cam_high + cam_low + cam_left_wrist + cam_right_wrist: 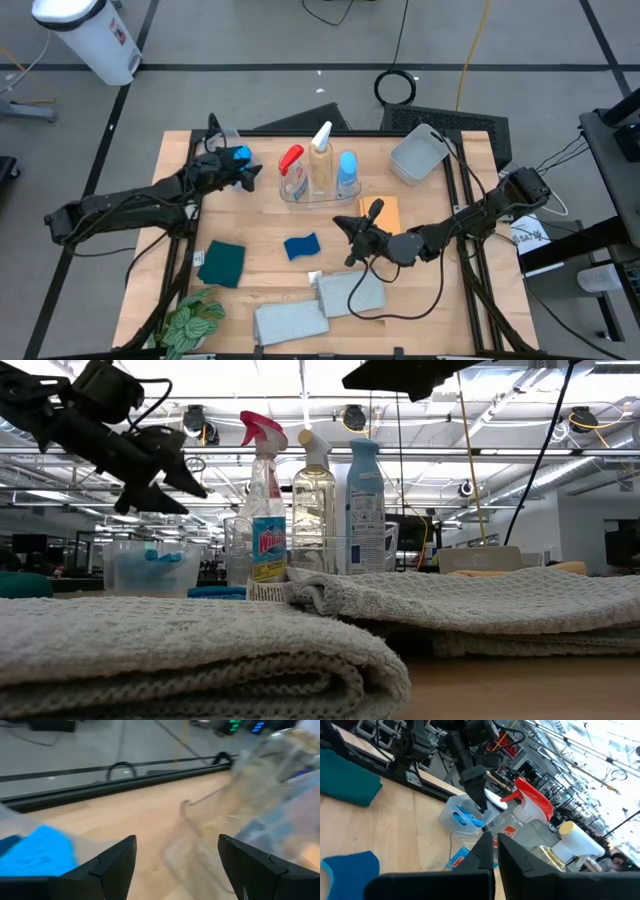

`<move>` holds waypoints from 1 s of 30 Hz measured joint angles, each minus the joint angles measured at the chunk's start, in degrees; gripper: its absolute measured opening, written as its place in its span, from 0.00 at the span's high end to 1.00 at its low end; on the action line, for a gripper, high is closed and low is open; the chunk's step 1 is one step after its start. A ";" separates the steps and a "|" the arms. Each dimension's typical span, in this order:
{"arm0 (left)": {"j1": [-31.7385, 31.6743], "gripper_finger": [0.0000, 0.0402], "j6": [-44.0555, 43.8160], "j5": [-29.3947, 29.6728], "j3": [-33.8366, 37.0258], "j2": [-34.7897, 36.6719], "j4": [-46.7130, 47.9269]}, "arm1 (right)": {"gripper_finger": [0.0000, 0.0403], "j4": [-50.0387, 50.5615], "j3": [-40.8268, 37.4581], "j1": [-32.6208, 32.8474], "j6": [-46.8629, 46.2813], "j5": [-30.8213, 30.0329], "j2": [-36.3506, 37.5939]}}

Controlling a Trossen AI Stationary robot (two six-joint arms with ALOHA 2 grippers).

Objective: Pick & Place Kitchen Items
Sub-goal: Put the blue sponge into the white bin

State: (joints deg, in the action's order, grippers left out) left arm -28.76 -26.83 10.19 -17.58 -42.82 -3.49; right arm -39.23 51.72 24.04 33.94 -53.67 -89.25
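Wooden tabletop point(260, 270) carries the three bottles point(320, 165) grouped upright in a clear tray, while the left gripper point(248, 176), jaws spread and empty, hovers beside the blue cloth's tub point(232, 152), and the right gripper point(362, 222), jaws pressed together, waits near the orange sponge point(388, 212).

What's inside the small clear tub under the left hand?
The clear tub holds a blue cloth; anything beneath it is covered. The left hand, open, hovers above it.
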 joint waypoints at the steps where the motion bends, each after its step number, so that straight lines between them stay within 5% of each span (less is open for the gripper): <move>1: 0.03 0.29 -0.15 -1.23 0.00 0.12 -0.60 | 0.99 0.00 0.00 -0.10 -0.89 0.10 0.00; 13: 10.72 0.29 -0.25 -11.12 -0.07 0.12 -7.95 | 1.00 1.32 0.00 -0.77 -3.39 2.95 -0.02; 22: 26.99 0.29 1.71 -10.10 -0.07 -0.10 -8.84 | 0.99 1.34 0.00 -0.77 -3.31 2.93 -0.02; 30: 40.10 0.29 -1.15 -4.18 -0.11 -8.40 -10.67 | 0.99 1.31 0.00 -0.77 -3.28 2.93 -0.02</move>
State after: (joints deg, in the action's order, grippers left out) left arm 11.34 -27.99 6.02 -17.69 -51.21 -14.16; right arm -37.91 51.72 23.27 30.65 -50.74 -89.27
